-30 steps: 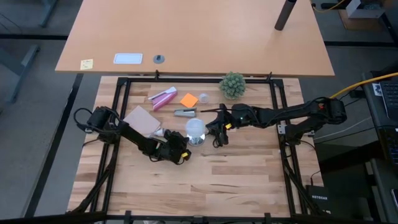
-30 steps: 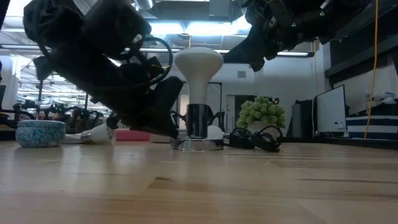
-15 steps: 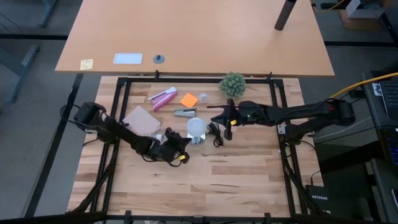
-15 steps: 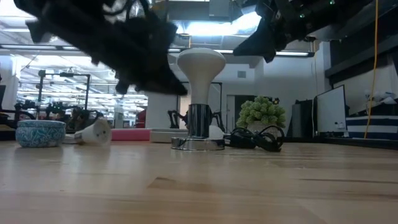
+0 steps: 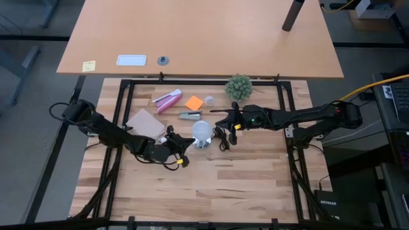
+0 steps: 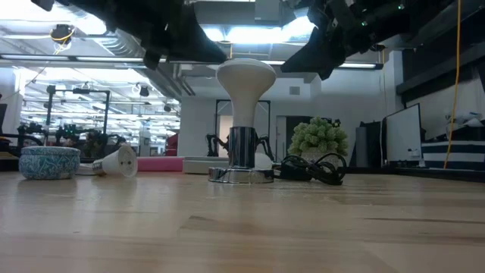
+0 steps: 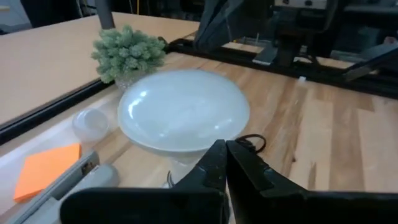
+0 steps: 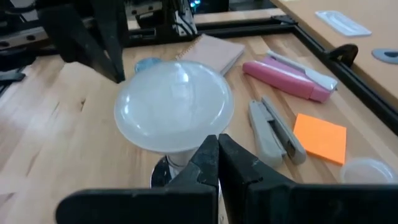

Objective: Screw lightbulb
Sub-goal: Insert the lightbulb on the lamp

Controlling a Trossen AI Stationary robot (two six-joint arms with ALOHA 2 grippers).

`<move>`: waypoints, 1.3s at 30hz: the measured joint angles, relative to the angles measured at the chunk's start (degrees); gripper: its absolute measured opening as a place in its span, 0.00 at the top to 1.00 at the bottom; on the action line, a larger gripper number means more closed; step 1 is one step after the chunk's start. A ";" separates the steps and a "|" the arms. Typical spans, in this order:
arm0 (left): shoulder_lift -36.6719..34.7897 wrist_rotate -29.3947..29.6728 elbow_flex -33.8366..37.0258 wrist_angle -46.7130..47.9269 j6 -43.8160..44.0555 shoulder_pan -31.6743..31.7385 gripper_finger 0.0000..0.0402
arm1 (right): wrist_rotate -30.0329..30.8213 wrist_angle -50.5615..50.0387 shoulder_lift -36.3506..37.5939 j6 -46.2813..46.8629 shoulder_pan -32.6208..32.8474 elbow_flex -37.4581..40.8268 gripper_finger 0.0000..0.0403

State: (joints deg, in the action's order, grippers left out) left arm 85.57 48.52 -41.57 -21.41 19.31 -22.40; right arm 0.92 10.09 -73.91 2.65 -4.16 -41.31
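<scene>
I see that my left gripper (image 5: 183, 144) has lifted and pulled back from the lightbulb (image 5: 201, 130), fingers closed on nothing. The right gripper (image 5: 227, 122) stays just beside the bulb on the other side, also closed and empty. The bulb stands upright in the metal socket (image 6: 241, 174), so I judge the screwing is finished.

No legible txt, labels, brands or nos. except "NETGEAR" on the black box at lower right of the high view; yellow sticky note (image 5: 89, 65) on far tabletop (image 5: 204, 32) too small to read.
</scene>
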 joint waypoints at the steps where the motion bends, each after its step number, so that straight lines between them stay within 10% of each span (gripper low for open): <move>1: 0.07 -0.14 0.01 0.14 0.02 0.03 1.00 | 0.01 0.00 -0.09 0.01 0.01 0.01 0.99; 14: 0.27 -1.70 0.01 1.50 1.68 0.10 1.00 | 7.53 2.55 -1.19 1.43 0.00 0.01 0.99; 39: 0.29 -4.05 0.01 2.66 1.94 2.65 1.00 | -0.09 6.48 -7.39 4.85 0.02 0.01 0.99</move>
State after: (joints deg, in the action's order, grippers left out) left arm 85.86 44.48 -41.56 -18.75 21.25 -19.75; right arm 0.82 16.57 -81.30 7.50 -4.14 -41.30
